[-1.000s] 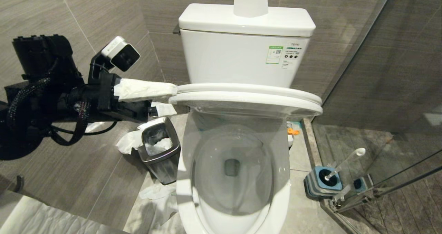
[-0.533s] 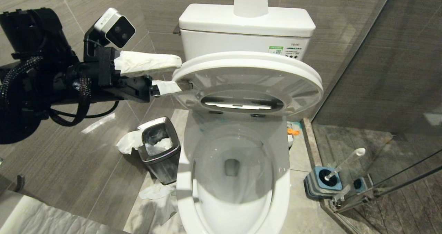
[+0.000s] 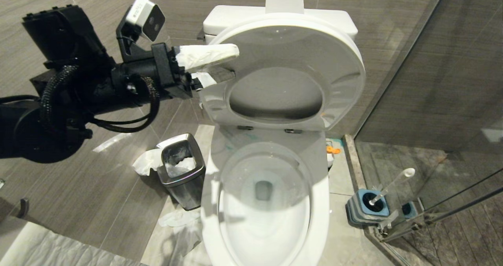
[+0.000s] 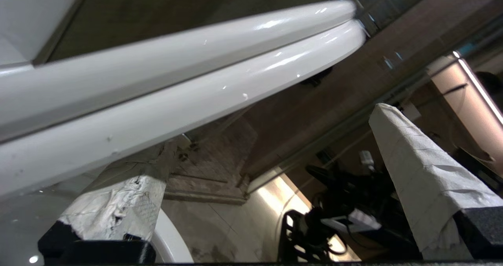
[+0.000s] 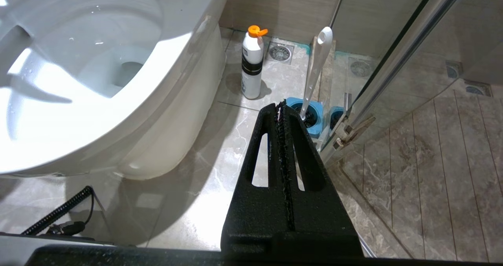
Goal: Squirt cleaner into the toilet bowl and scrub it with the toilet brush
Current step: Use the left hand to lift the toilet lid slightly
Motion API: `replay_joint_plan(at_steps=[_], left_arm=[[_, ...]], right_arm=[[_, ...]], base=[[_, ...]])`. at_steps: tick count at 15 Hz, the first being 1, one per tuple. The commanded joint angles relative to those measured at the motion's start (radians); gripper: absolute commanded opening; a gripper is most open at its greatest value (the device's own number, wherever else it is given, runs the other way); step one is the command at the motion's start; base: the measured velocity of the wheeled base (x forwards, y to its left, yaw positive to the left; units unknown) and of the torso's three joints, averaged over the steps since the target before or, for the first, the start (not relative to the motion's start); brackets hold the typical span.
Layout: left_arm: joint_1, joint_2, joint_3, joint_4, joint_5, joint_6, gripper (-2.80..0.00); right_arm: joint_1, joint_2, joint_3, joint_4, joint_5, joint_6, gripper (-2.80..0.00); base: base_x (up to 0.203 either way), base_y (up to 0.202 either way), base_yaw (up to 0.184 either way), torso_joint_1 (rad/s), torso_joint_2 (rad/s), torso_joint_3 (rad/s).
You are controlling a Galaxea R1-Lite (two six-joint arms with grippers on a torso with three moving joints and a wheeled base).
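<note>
The white toilet bowl (image 3: 320, 219) stands uncovered, with clear water in its basin. A faint turquoise smear of cleaner (image 3: 239, 137) marks the rim behind the basin. The seat and lid (image 3: 290, 61) are tipped up almost upright, not yet against the cistern. My left gripper (image 3: 234, 63) is open at their left edge. One white-wrapped finger (image 4: 118, 203) presses the seat's edge (image 4: 177, 101); the other (image 4: 416, 171) stands apart. The toilet brush (image 3: 393, 185) leans in its blue holder (image 3: 367, 207) on the floor at the right. My right gripper (image 5: 279, 103) is shut and empty, well above the floor, short of the brush (image 5: 316, 61).
A steel waste bin (image 3: 181, 169) with tissue sits left of the bowl, with more tissue (image 3: 177, 219) on the floor. A white bottle with an orange cap (image 5: 251, 63) stands by the bowl's right side. A glass shower partition (image 3: 432, 101) closes off the right.
The seat and lid have swung up from about half raised to almost upright. My left gripper has risen and moved in with them, staying open at their left edge.
</note>
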Motion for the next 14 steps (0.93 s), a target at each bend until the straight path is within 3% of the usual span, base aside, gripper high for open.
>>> replay_joint_plan(at_steps=[1,6,11,14], left_arm=[[-0.01,0.052,-0.018,-0.026,0.055,-0.005,0.0],[-0.017,0.122,-0.139,-0.027,0.207,0.005,0.0],[-0.017,0.242,-0.268,-0.031,0.305,0.109,0.0],[-0.017,0.319,-0.372,-0.037,0.377,0.126,0.0]], right_arm=[[0.0,0.0,0.0,0.0,0.0,-0.001,-2.8],[0.0,0.0,0.0,0.0,0.0,-0.001,-2.8],[0.0,0.0,0.0,0.0,0.0,-0.002,-2.8],[0.0,0.0,0.0,0.0,0.0,-0.001,-2.8]], base=[[0.0,0.0,0.0,0.0,0.0,0.0],[0.0,0.0,0.0,0.0,0.0,0.0],[0.0,0.0,0.0,0.0,0.0,0.0],[0.0,0.0,0.0,0.0,0.0,0.0]])
